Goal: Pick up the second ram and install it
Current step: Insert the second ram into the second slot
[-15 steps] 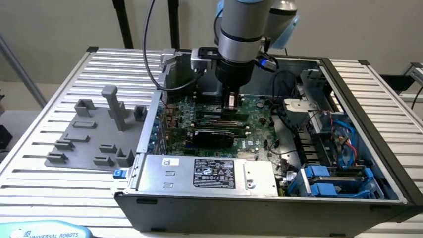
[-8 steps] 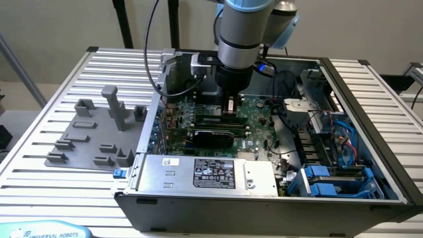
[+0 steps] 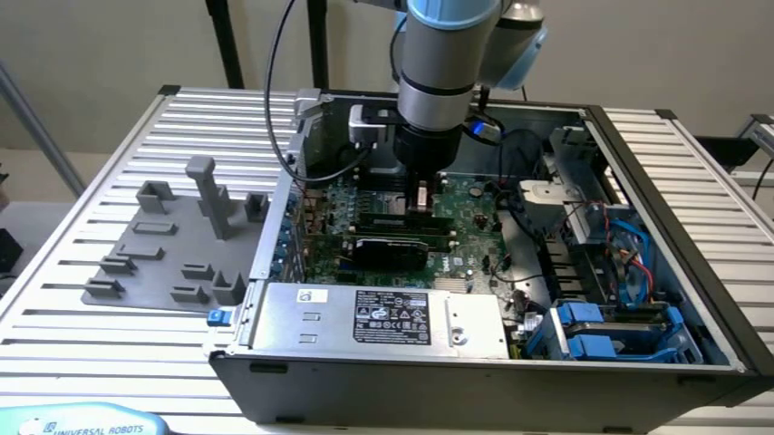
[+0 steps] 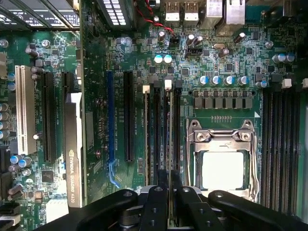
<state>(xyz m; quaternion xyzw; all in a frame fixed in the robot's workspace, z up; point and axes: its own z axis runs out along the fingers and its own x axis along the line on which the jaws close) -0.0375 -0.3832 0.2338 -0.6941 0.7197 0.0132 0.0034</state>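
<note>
The fingers are pinched together on the second ram, a thin stick seen edge-on, standing upright in line with the black memory slots on the green motherboard. Whether it's fully seated in a slot can't be told, since the lower end is covered by the black gripper.

An open computer case is set on a slatted metal table, with a plain beige wall behind. A grey plastic fixture with upright pegs is laid on the table at the exterior view's left of the case. A silver power supply is seen along the near edge of the case, and blue drive brackets are tucked in at the exterior view's right.

The arm is pointed straight down into the case, wrist vertical, gripper low over the board near the processor socket.

A black graphics card is plugged in edge-on nearby. The arm's upper part is cut off by the frame, and the fingertips are hard to make out in the exterior view.
</note>
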